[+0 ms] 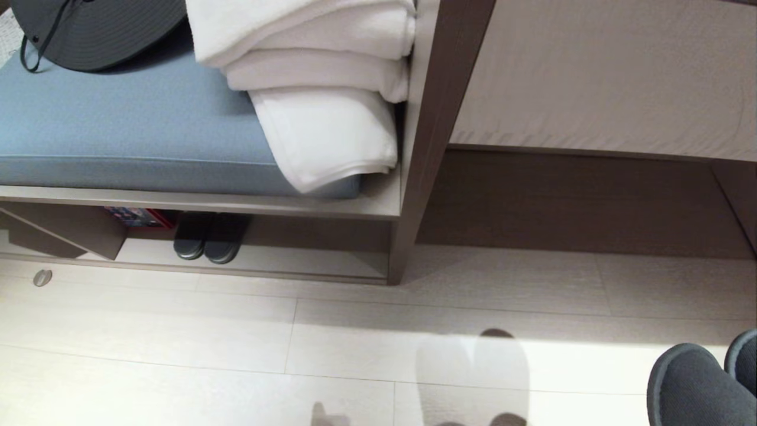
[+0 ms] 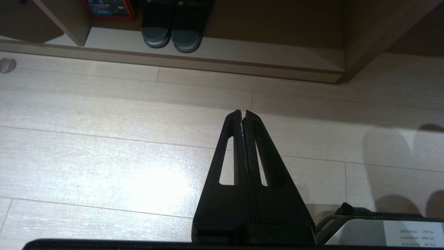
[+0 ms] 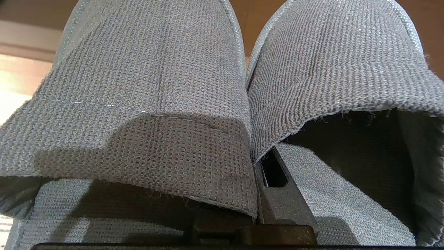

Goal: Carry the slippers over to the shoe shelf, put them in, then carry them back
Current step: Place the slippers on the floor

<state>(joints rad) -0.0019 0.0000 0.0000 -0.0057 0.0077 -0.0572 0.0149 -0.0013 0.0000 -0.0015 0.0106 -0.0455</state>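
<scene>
Pale floor (image 1: 177,355) | slippers (image 3: 145,86) pinched in right gripper (image 3: 258,163); near shoe shelf (image 1: 307,260)

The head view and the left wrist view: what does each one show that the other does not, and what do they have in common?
Only the head view shows the blue cushion, the white towels, a dark hat, the desk recess and the slippers carried at its lower right corner.

Only the left wrist view shows the left tool, shut and empty above the floor.

Both show the shoe shelf, the dark pair already standing in it, the red box beside that pair, and the pale floor.
</scene>
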